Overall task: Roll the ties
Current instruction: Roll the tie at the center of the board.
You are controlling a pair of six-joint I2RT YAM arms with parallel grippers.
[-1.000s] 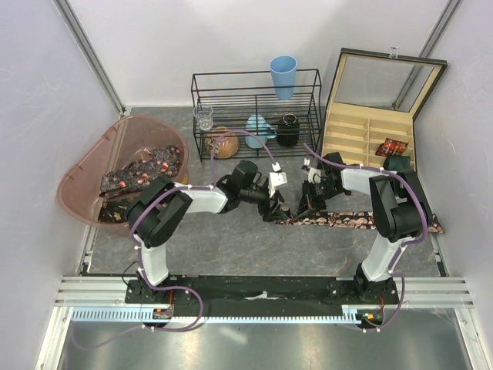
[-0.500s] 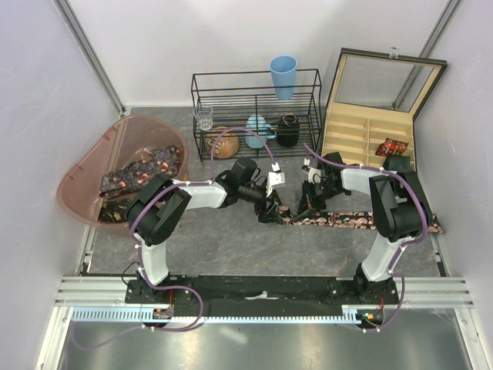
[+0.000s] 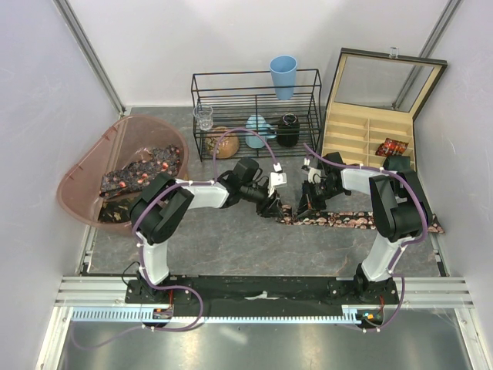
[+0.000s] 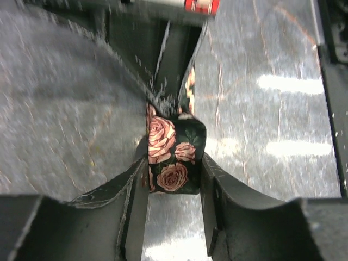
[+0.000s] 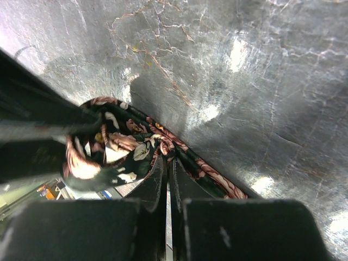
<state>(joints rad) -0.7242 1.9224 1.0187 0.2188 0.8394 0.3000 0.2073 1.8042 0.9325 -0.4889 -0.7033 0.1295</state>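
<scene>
The left gripper point(image 4: 175, 171) clasps the coiled end of the dark rose-patterned fabric necktie point(image 3: 362, 221) lying mid-table between half-open fingers, the right gripper point(image 5: 167, 166) pinched fully shut beside it; next, I'd guess, 1 more turn along its flat length.

Left arm point(image 3: 202, 196): upper link raised over base, forearm stretched right toward table centre, wrist pitched down. Left gripper point(image 3: 271, 206) low at table surface, jaws part-way apart, fingers point(image 4: 136, 190) pressing both sides of folded tie point(image 4: 175, 157) end. Right arm point(image 3: 389, 202): elbow bent high, forearm reaching left, wrist angled down. Right gripper point(image 3: 306, 205) near left one, jaws closed together, fingertips point(image 5: 157, 174) down at table level.
</scene>
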